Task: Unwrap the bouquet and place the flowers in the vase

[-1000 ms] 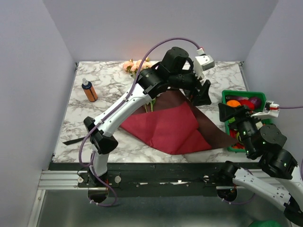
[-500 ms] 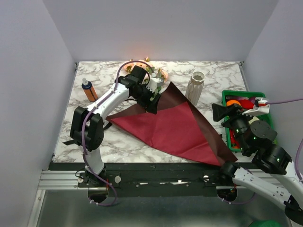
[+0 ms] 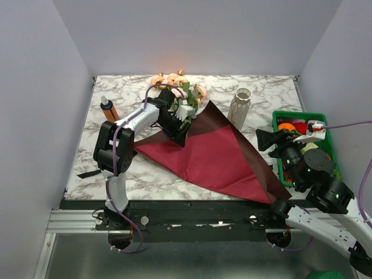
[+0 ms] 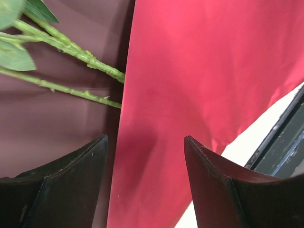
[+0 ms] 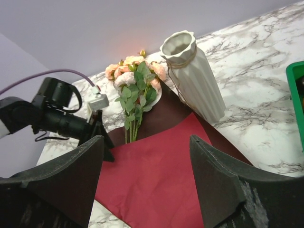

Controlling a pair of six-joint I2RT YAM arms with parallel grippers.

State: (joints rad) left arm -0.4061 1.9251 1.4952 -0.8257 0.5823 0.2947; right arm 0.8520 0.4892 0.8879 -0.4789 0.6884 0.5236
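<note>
Top view: the left pincer [image 3: 179, 136] sits low over the paper [image 3: 215, 160] at centre left, just below the flowers [image 3: 185, 93]. Their blooms lie on the table [image 3: 267, 87] at upper centre and their stems run down onto the sheet's dark flap. The vase [image 3: 239, 107] stands upright right of centre, just beside the paper's upper corner. The right pincer [image 3: 264, 138] hovers at the right edge in front of a green crate [image 3: 297, 114], apart from everything. The sheet lies open but no flower is in the vase. The main risk I see is a grasp that catches paper along with the stems: lifting would then drag the sheet, and its corner could knock the slim vase over

Left wrist view: the jaws stand fairly wide with nothing between them, right over the fold where the dark flap meets the bright red. The stems [image 4: 71, 52] lie at the upper left, beyond the left finger and outside the gap. Closing here would probably pinch paper alone. Even once lined up, stems this thin could slip or roll out of the grip

Right wrist view: these jaws are wide too, and empty. The vase's mouth at upper centre looks narrow against the leafy bunch to its left. Pushing several stems in at once could jam them at the neck and tip the vase, since nothing steadies it
</note>
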